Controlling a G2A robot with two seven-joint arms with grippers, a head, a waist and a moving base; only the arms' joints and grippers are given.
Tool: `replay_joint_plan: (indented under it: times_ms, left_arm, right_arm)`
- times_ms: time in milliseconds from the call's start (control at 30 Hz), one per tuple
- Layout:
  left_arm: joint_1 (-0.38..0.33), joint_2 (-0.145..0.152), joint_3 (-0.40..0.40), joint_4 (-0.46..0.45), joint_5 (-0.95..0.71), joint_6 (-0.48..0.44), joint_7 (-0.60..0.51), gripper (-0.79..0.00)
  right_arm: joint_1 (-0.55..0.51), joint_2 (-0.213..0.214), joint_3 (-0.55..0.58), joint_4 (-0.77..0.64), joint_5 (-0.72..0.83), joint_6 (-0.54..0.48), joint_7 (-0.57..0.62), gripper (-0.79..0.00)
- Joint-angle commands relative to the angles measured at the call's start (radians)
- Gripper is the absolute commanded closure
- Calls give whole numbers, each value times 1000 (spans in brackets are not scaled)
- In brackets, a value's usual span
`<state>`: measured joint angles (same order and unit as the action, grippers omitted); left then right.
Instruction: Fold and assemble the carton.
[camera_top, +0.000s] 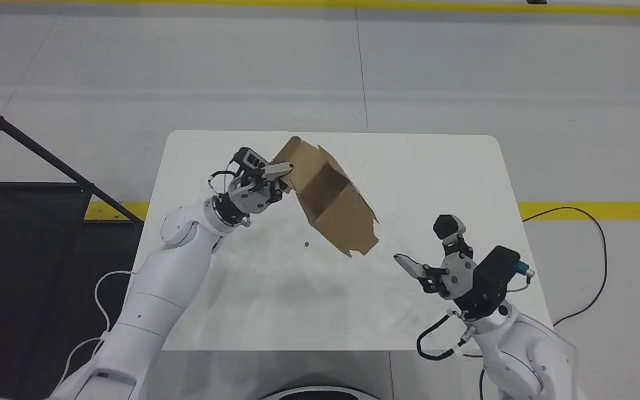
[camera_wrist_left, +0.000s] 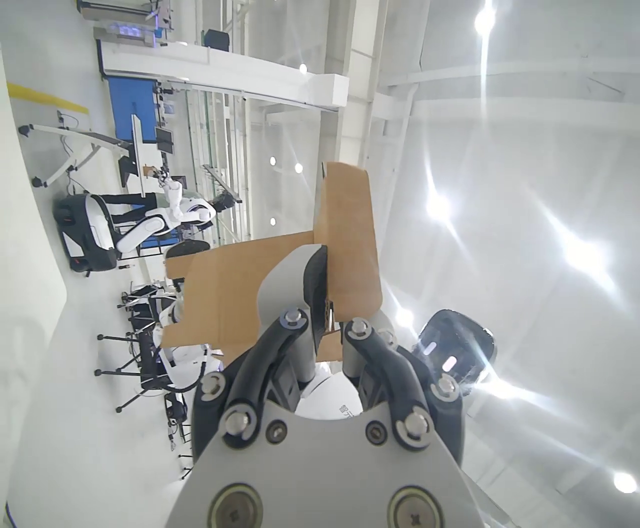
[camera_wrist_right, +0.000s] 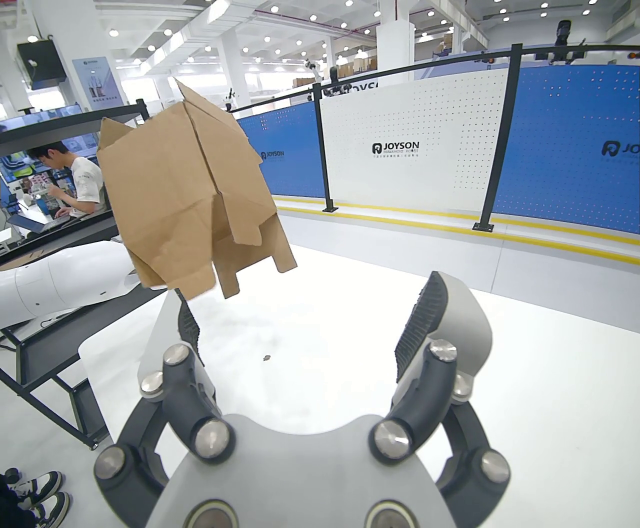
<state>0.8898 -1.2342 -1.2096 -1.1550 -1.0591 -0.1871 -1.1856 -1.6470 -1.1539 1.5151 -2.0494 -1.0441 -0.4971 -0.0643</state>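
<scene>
- Left end effector (camera_top: 281, 177) is clenched on a top flap of the cardboard carton (camera_top: 335, 205), at the bench's rear-left part.
- Left wrist view: one finger (camera_wrist_left: 295, 285) presses the flap's near face. The opposing finger is mostly hidden behind the cardboard (camera_wrist_left: 350, 225), so the end effector (camera_wrist_left: 330, 300) shows only in part.
- Right end effector (camera_top: 428, 247) sits released, jaws spread wide with nothing between them, near the bench's front-right corner and close to the carton.
- Right wrist view: both ribbed pads (camera_wrist_right: 422, 315) of this end effector (camera_wrist_right: 310, 320) are visible. The left one's tip slightly overlaps the carton's hanging flap.
- Carton (camera_wrist_right: 190, 200) looks lifted off the bench, lower flaps dangling loose and unfolded. From above, its open interior shows instead, and contact with the bench is hard to judge.
- White bench (camera_top: 450, 170) carries a small dark speck (camera_top: 305, 243), also seen from the right wrist (camera_wrist_right: 266, 358). What it is cannot be made out.
- Grey floor with a yellow line (camera_top: 580, 210) surrounds the bench.
- Blue and white perforated barrier panels (camera_wrist_right: 550, 150) stand beyond the bench (camera_wrist_right: 375, 300).
</scene>
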Motion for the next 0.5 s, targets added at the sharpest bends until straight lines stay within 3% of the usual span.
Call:
replay_joint_plan:
  times_ms: [0,200,467]
  left_arm:
    - [0,0,0,0,-1,0,0,0]
    - [6,-1,1,-7,-3,6,11,0]
    - [47,-6,-1,-39,-94,130,16,0]
  right_arm:
    - [0,0,0,0,0,0,0,-785]
    - [0,0,0,0,0,0,0,-785]
    - [10,-2,-38,-18,-138,53,-6,-785]
